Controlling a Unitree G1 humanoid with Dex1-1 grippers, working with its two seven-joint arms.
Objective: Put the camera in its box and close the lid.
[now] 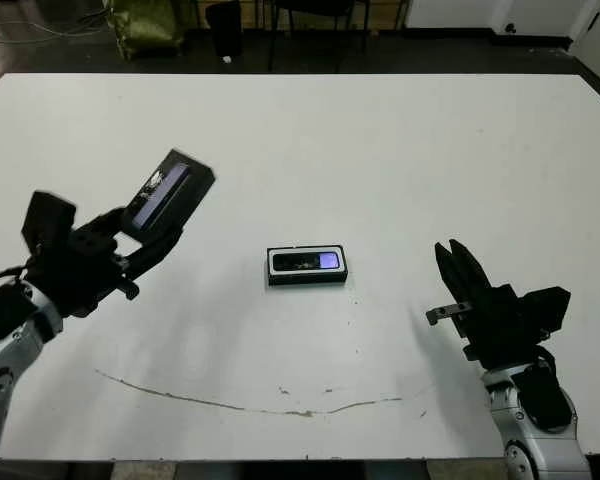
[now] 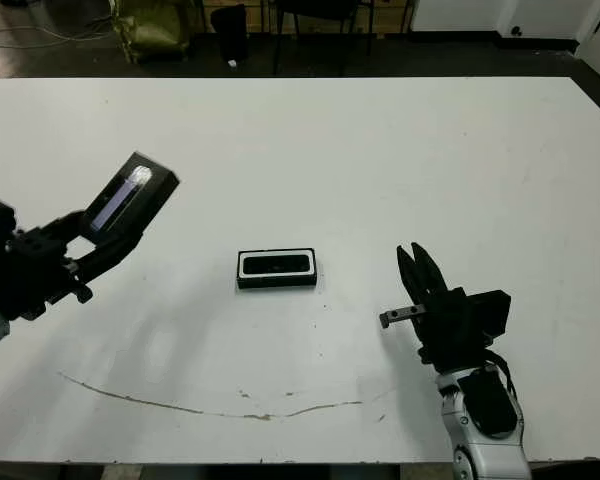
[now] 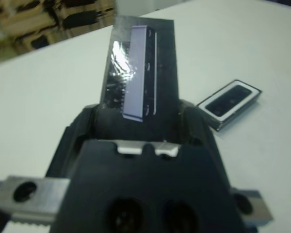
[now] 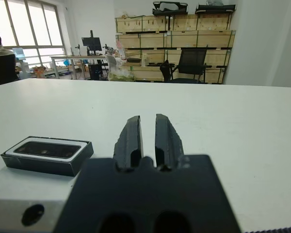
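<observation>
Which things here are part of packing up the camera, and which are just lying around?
Part of the job:
- box, on the table
- camera, already lying in the box
- lid, held up off the table in the left claw

Not part of it:
- thin brownish streak across the table's near edge
- chair and wooden crates beyond the table

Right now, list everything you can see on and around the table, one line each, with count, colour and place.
White table: one, white, fills the view; a thin brownish streak near its front edge.
Shallow black box with white lining: one, black and white, middle of the table.
Slim black bar-shaped camera: one, black with a bluish patch, lying inside the box.
Flat black lid with silvery print: one, glossy black, held tilted above the table's left side.
Black office chair: one, beyond the table.
Left gripper: black, shut on the lid.
Right gripper: black, empty, fingers close together, right of the box.
</observation>
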